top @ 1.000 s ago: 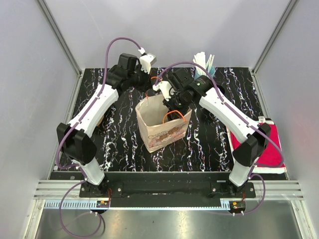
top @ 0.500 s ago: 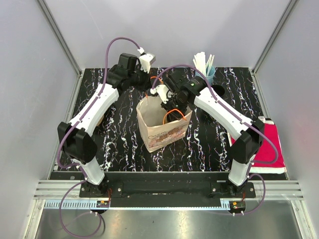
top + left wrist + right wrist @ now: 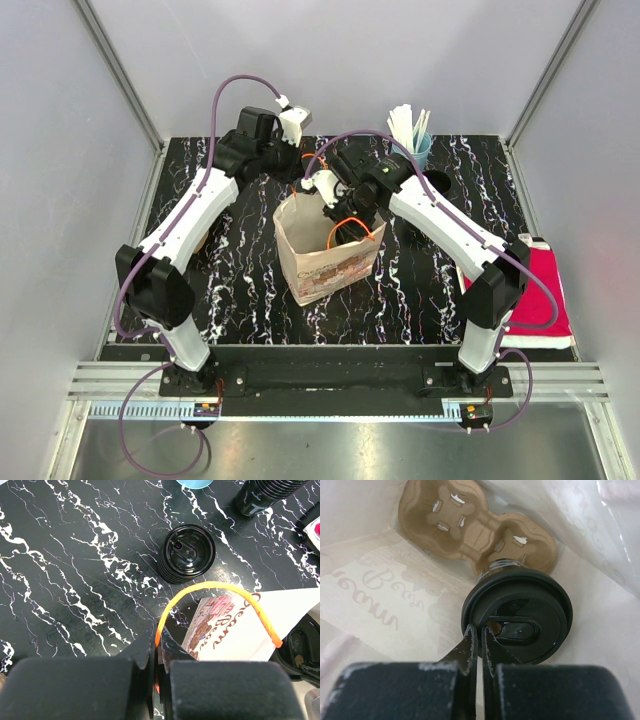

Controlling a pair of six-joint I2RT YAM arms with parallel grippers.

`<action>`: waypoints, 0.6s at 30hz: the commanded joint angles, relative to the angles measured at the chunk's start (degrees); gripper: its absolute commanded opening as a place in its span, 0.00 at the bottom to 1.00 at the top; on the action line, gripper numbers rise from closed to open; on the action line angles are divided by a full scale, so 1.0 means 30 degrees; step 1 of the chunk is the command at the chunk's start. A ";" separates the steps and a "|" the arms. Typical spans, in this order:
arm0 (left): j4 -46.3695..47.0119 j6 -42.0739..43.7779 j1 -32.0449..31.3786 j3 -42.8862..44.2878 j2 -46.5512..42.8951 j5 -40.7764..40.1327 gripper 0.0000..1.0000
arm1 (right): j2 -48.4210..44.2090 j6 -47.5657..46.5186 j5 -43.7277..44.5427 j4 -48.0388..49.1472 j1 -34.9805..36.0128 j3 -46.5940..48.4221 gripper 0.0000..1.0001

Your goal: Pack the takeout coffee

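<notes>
On the side of the paper bag [image 3: 325, 262], brown script is printed above a drawn picture; it appears to read "Cream Bun", though the letters are seen slanted and partly hidden. The same script is seen through the bag wall from inside, reversed. On the stack of black cups [image 3: 267, 492] at the far side of the counter [image 3: 240, 270], a white letter "T" is seen under smaller lettering too small to be read. No writing can be made out on the stack of black lids [image 3: 186, 554], which stands just beyond the bag.

The bag stands upright and open near the middle of the counter. Its orange handle [image 3: 215, 586] on the far side is pinched by the left pincer [image 3: 156, 642], whose jaws are clamped on the cord, the loop arching over the bag's rim.

The right pincer [image 3: 479, 632] is lowered into the bag's mouth, its jaws close together; whether anything is between them cannot be told. The coffee cup [image 3: 530, 605], capped with a black sip lid, is inside the bag, partly in front of a brown pulp carrier [image 3: 470, 527] lying on the bag's bottom. The pincer's tips are seen against the near rim of the lid; whether they touch it cannot be told.

A light blue cup [image 3: 418, 148] holding white pieces stands at the far edge, and a pink cloth [image 3: 540, 290] lies at the right edge.
</notes>
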 commanded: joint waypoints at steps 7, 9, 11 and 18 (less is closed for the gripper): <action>0.1183 -0.0190 0.0116 0.0311 -0.0416 0.0106 0.00 | -0.0113 -0.0374 0.0607 0.1235 0.0202 -0.0546 0.00; 0.1212 -0.0219 0.0116 0.0253 -0.0445 0.0107 0.00 | -0.0113 -0.0346 0.0636 0.1381 0.0202 -0.0634 0.00; 0.1241 -0.0249 0.0116 0.0223 -0.0504 0.0194 0.00 | -0.0113 -0.0374 0.0665 0.1557 0.0202 -0.0722 0.00; 0.1271 -0.0337 0.0145 0.0223 -0.0533 0.0341 0.00 | -0.0113 -0.0433 0.0607 0.1967 0.0202 -0.0985 0.00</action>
